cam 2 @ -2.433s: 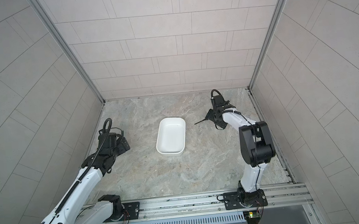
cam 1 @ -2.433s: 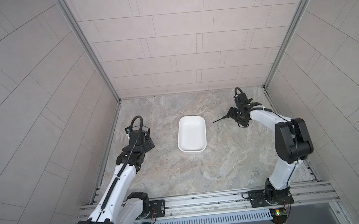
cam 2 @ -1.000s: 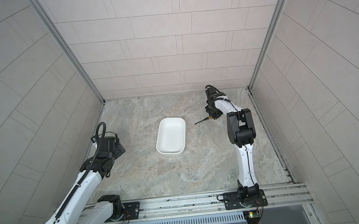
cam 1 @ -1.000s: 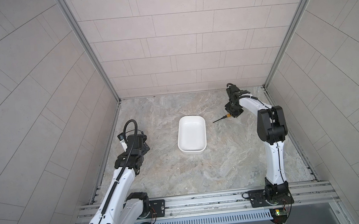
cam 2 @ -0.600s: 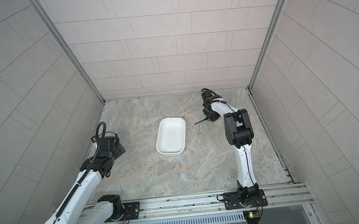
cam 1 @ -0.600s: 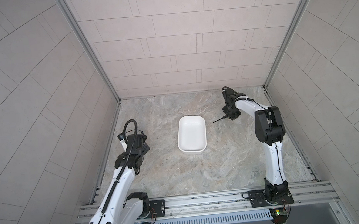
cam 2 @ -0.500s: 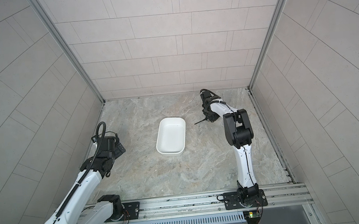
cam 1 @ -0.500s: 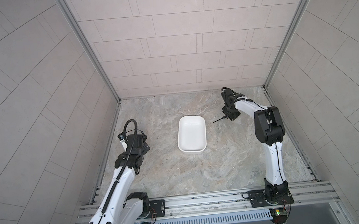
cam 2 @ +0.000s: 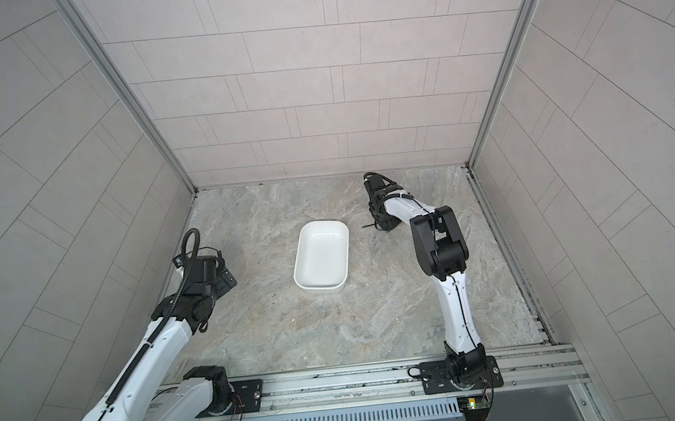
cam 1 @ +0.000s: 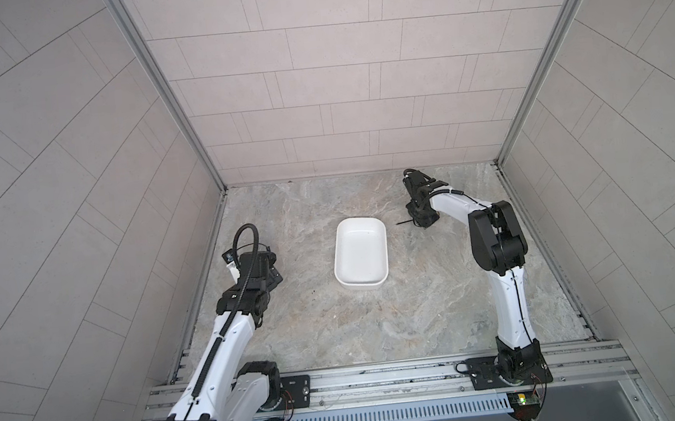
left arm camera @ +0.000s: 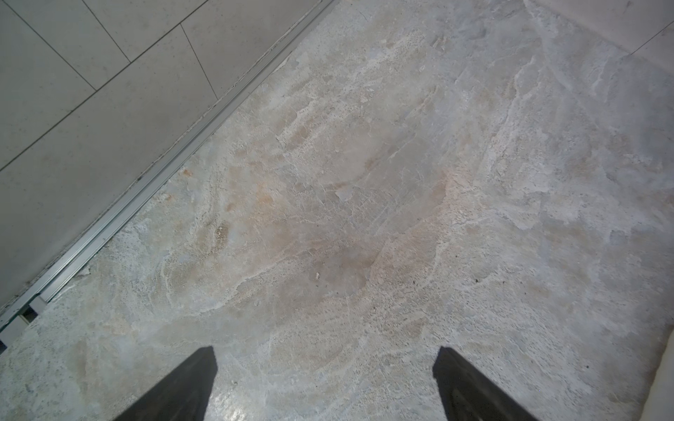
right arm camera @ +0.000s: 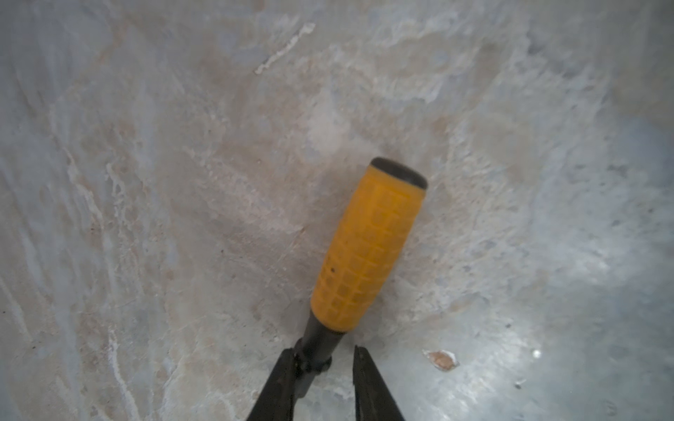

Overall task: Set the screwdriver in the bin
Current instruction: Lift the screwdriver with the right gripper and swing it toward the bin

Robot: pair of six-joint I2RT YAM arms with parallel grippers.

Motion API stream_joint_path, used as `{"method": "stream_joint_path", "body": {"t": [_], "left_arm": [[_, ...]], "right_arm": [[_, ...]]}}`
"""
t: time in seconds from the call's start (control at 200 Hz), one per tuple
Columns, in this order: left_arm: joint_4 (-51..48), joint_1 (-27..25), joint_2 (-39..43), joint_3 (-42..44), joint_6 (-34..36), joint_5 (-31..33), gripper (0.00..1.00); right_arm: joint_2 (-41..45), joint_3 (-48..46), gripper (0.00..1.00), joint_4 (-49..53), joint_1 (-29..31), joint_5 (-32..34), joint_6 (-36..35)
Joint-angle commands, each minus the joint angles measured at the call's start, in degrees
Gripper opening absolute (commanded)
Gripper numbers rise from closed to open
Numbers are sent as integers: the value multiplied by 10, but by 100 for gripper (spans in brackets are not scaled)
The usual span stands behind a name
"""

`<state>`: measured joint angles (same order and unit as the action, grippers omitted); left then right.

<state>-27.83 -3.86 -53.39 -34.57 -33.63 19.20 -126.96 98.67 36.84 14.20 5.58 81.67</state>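
The screwdriver (right arm camera: 368,248) lies flat on the stone floor, to the right of the bin (cam 1: 358,251) (cam 2: 322,258). In both top views only its thin black shaft (cam 1: 403,223) (cam 2: 367,226) shows, pointing toward the bin. My right gripper (right arm camera: 324,351) (cam 1: 422,220) (cam 2: 385,225) is down over it, jaws narrow and astride the black collar. One finger (right arm camera: 284,368) touches the collar. The other finger (right arm camera: 364,368) stands a small gap away. The white bin is empty. My left gripper (left arm camera: 325,351) (cam 1: 268,274) (cam 2: 225,281) is wide open over bare floor at the left.
Tiled walls close in the stone floor on three sides, with a metal track (left arm camera: 120,204) along the left wall's foot. A metal rail (cam 1: 383,376) with both arm bases runs along the front. A small brown chip (right arm camera: 441,359) lies beside the right fingers.
The right gripper has shifted slightly left onto the screwdriver's collar end and its jaws have narrowed. Earlier the left arm drew back toward the left wall; it is still now.
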Motion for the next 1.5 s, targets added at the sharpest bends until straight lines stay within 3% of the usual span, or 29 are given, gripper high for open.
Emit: {"method": "stream_joint_path", "body": {"t": [0.0, 0.25, 0.395, 0.7, 0.901, 1.076, 1.281, 1.491], "left_arm": [[-4, 3, 2, 4, 2, 2, 100], [1, 5, 4, 6, 3, -2, 100], [-3, 5, 0, 4, 2, 2, 100], [-1, 6, -1, 5, 2, 1, 100], [-3, 7, 1, 5, 2, 0, 100], [6, 7, 12, 11, 6, -21, 100], [14, 7, 11, 19, 4, -16, 100], [9, 7, -14, 8, 4, -18, 100]], "right_arm": [[10, -24, 28, 2, -1, 16, 34], [11, -39, 26, 5, -4, 17, 34], [7, -36, 0, -1, -4, 7, 20], [82, -113, 0, -5, 4, -20, -61], [180, -225, 0, -6, 35, -22, -217], [250, -307, 0, 11, 57, 20, -318], [332, -353, 0, 7, 100, 44, -336], [354, -337, 0, 24, 155, 70, -344]]}}
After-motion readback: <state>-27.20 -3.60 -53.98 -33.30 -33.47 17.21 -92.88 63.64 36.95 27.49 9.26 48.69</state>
